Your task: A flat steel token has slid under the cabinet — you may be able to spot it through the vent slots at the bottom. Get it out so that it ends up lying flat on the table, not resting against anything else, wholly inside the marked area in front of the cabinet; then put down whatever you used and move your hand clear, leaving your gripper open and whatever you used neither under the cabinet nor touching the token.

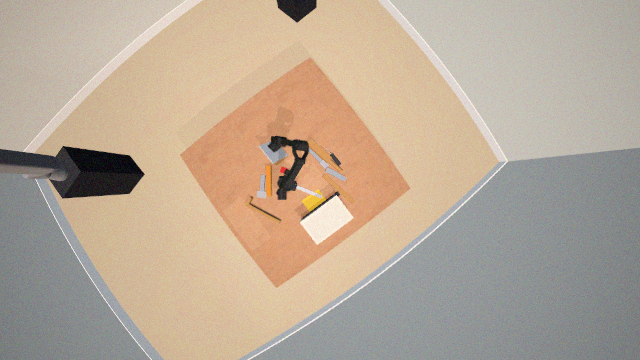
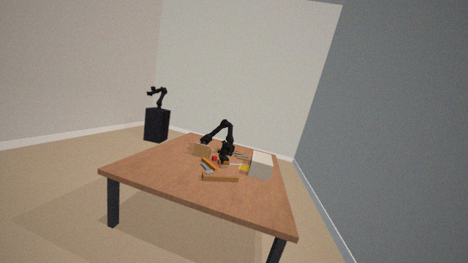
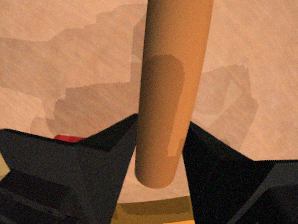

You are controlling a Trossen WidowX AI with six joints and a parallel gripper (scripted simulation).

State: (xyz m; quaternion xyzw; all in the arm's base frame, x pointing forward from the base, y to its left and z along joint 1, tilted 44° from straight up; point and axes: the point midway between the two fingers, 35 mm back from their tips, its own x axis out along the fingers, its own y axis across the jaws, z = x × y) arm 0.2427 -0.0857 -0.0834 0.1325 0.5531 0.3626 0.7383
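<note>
Steel token, presumably, is still needing to come out from under the white cabinet (image 1: 327, 222) (image 2: 261, 168); I'm not spotting it anywhere. The pincer (image 1: 286, 188) (image 2: 223, 160) (image 3: 160, 121) is closing partway open around a tool's brown handle (image 3: 167, 95), gripping it firmly. From there the pale shaft (image 1: 307, 191) (image 2: 237, 164) is pointing across the yellow marked area (image 1: 310, 202) (image 2: 243, 168) towards the cabinet's front, so the coming move is likely turning on that line. The tool's tip is blurring at the front edge; whether it's reaching underneath, I can't tell. The vent slots aren't showing.
</note>
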